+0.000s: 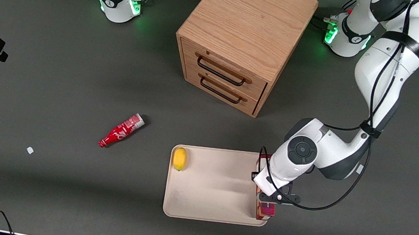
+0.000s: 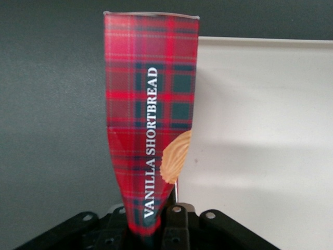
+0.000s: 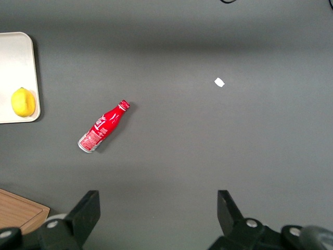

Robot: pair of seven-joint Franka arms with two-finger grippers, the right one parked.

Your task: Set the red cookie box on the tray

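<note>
Gripper (image 1: 269, 198) clamped on box (image 2: 151, 125), over the tray (image 1: 214, 187) edge at the working arm's end.
Lemon (image 1: 180, 158) sits in tray, at the edge toward the parked arm.

Red tartan crossed with dark green squares covers the red cookie box (image 2: 151, 104), white lettering down its side and a tan cookie printed near the black gripper (image 2: 156, 229). The tray (image 1: 214, 187) shows cream-beige, a yellow lemon (image 1: 180, 158) on it, over the dark grey desk (image 1: 28, 189). Lower centre-left of the front view, a red soda bottle (image 1: 121, 131).
</note>
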